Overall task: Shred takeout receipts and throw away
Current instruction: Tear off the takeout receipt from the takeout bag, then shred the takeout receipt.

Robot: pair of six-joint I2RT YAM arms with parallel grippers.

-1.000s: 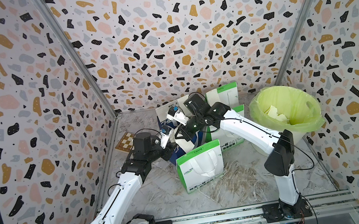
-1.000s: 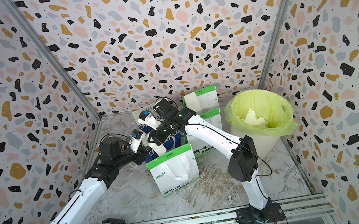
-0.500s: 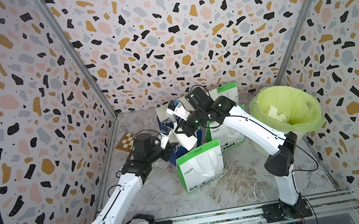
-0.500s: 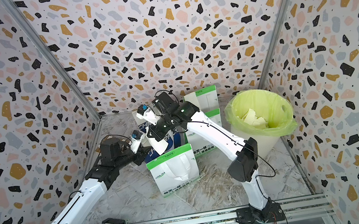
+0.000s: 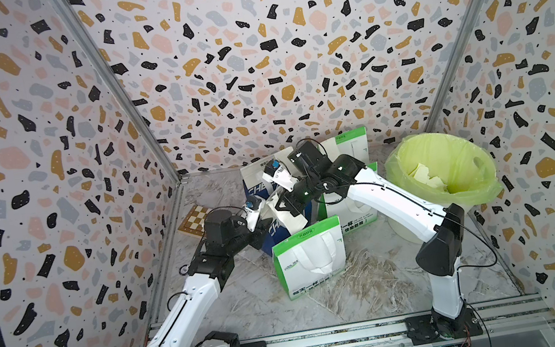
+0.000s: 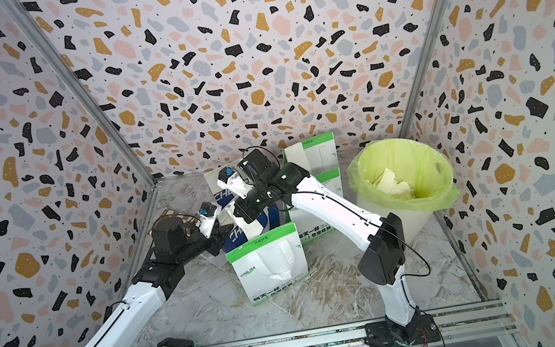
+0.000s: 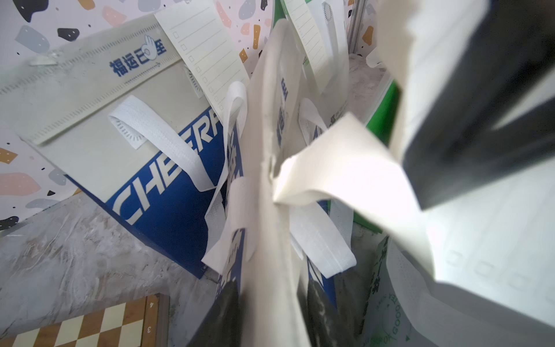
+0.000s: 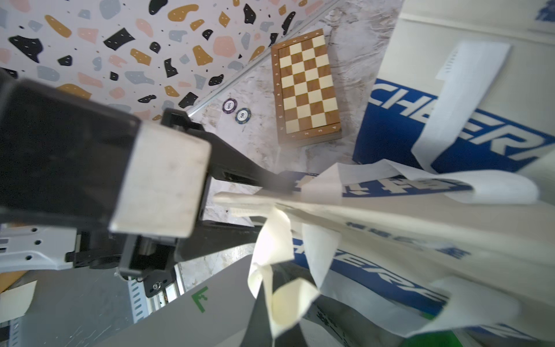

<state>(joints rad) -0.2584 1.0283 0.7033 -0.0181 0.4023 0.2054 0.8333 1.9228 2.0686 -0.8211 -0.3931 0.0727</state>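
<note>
Top views: the right gripper [image 5: 286, 206] is reaching across the bags, jaws clenched on the held receipt [image 5: 292, 219], a cream slip hanging against the near blue-and-white bag [image 5: 276, 230]; both top views are showing this grip [image 6: 242, 212]. The left gripper [image 5: 262, 227] is meeting the same bag from the chessboard [image 5: 195, 221] side, and its jaws are too hidden here to judge. Torn pieces [image 5: 425, 174] are lying inside the green-lined bin [image 5: 463, 154], well apart from the bags. A green-and-white bag [image 5: 309, 259] is standing in front of the cluster. Left wrist view: the left gripper's fingers [image 7: 229, 315] are standing apart, one on either side of the near bag's wall; I cannot tell whether they are pressing it. The held receipt [image 7: 345, 168] is curling out from under the right gripper's dark fingers [image 7: 468, 135]. A second receipt [image 7: 207, 60] is lying on the face of the far blue-and-white bag [image 7: 90, 135], and a third receipt [image 7: 306, 39] is showing further back beside a green edge. Right wrist view: the left gripper [image 8: 270, 210] is straddling the near bag's top edge, the held receipt [image 8: 285, 303] is crumpling close to the lens, and the chessboard [image 8: 306, 87] and two poker chips [image 8: 229, 105] are lying on the marble floor by the wall.
</note>
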